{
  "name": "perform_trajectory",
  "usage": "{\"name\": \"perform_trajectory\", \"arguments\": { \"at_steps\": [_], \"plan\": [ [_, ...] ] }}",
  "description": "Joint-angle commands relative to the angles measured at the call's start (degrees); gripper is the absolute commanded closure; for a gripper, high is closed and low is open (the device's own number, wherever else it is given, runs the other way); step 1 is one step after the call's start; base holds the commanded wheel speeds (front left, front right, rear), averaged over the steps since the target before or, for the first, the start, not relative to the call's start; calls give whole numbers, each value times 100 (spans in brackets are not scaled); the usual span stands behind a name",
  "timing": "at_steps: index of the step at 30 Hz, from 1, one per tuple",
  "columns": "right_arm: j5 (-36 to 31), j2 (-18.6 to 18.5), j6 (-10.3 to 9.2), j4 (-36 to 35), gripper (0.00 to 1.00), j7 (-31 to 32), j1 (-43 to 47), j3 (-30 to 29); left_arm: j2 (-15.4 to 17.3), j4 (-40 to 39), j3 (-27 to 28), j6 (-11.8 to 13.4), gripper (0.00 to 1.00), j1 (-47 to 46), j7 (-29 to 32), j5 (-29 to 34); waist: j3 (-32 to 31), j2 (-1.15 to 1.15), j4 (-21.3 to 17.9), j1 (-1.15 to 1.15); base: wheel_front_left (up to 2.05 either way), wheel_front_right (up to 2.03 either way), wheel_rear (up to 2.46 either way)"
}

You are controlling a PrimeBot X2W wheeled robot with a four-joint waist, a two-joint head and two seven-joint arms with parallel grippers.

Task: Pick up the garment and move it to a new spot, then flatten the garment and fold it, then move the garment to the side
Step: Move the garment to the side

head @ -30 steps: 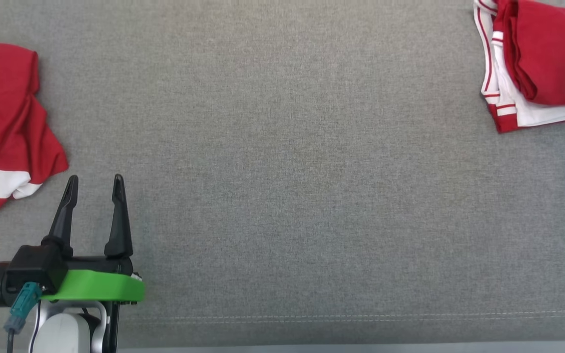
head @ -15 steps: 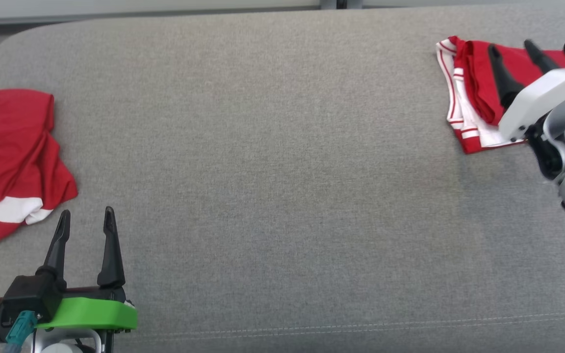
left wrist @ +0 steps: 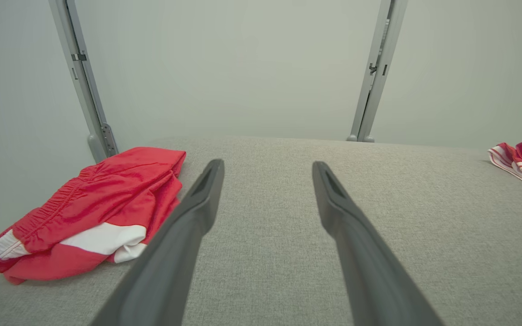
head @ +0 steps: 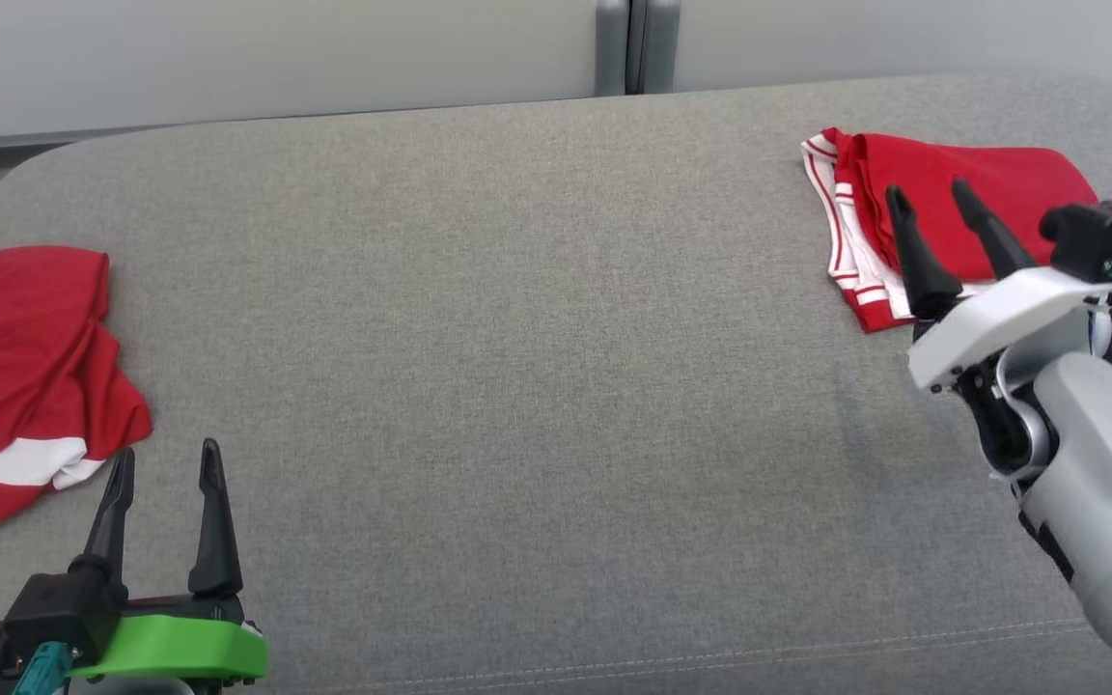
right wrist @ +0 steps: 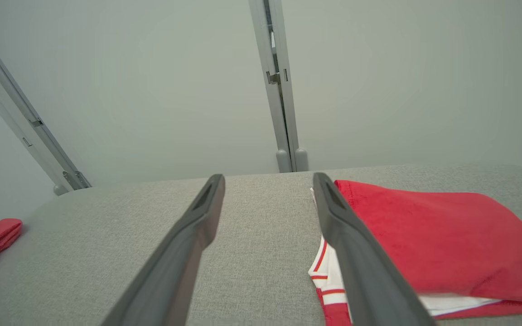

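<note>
Grey cushion (head: 556,338), viewed from the robot's side, carries two garments, well apart. Folded garment (head: 976,183): red with white striped trim, lying flat at the far right corner of the cushion, layers stacked, trim edges facing the centre. Crumpled garment (head: 25,386): red with a white band, bunched at the left edge, elastic waistband visible in the left wrist view (left wrist: 93,203). Right gripper (head: 929,188): fingers spread wide, nothing between them, positioned at the near edge of the folded garment and pointing toward the wall; in the right wrist view (right wrist: 268,177) one finger crosses the garment's trimmed edge (right wrist: 433,235), but contact with the cloth cannot be determined. Left gripper (head: 166,451): fingers likewise spread and empty, at the near left of the cushion, just beside the crumpled garment without touching it. Middle of the cushion between the garments is bare fabric. Pale wall panels (head: 276,48) with a grey post (head: 622,43) stand behind the cushion.
</note>
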Motion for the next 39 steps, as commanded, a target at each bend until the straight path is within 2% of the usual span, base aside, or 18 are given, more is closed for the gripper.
{"name": "perform_trajectory", "arguments": {
  "at_steps": [1, 5, 14, 22, 27, 39],
  "plan": [
    [-289, 87, -6, -220, 0, -22, 280, -211, -23, -13, 40, -12, 0, 121, -9, 40, -81, 0, -21, 0, 0, 0, 0],
    [-728, 394, -6, -597, 0, -22, 796, -570, -36, -21, 84, -12, 0, 193, -9, 52, -161, 0, -81, 0, 0, 0, 0],
    [-1367, 844, -5, -1219, 0, -22, 1616, -1043, -40, -1, 148, -12, 0, 313, -9, 54, -368, 0, -138, 0, 0, 0, 0],
    [-2136, 947, -5, -1614, 0, -22, 2156, -1154, -59, -10, 234, -12, 0, 443, -9, 66, -528, 0, -161, 0, 0, 0, 0],
    [-2566, 1167, -6, -1893, 0, -23, 2567, -1423, -68, -12, 293, -12, 0, 516, -9, 83, -580, 0, -154, 0, 0, 0, 0],
    [-2798, 1602, -4, -2502, 0, -22, 3314, -2141, -83, 47, 390, -12, 0, 672, -9, 138, -662, 0, -190, 0, 0, 0, 0]
  ]
}}
